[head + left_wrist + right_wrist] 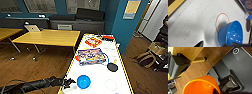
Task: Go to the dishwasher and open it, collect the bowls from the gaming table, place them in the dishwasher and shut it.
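Reaching in from the lower left of the head view, the left arm is seen as a dark, cable-wrapped limb stretched low and nearly level towards the long desk with the glossy white top and yellow edging (pixel 100 72). Its left gripper (pixel 70 82) is held at the near edge of the desk, just beside the small round bright blue bowl (pixel 83 81). Whether the fingers touch the bowl is hard to make out there. In the left wrist view the blue bowl (pixel 231 33) is seen tilted, its rim cut off by a dark part of the robot, and one dark fingertip (pixel 199 44) is seen well to one side of it over the dotted white surface; the second finger is hidden, so it cannot be told whether the gripper is apart or closed on the bowl. A thin red circle (pixel 222 21) printed on the top is partly covered by the bowl.

In the right wrist view a glossy orange-yellow bowl (pixel 201 85) is seen close to the camera over a brown wooden floor (pixel 201 65), with its lower part cut off; the right gripper's state cannot be told.

Farther along the desk lie a flat purple game box (pixel 92 56), an orange-red game box (pixel 93 42) and a black round paddle (pixel 112 67). A plain yellow-topped table (pixel 48 37) stands to the left.
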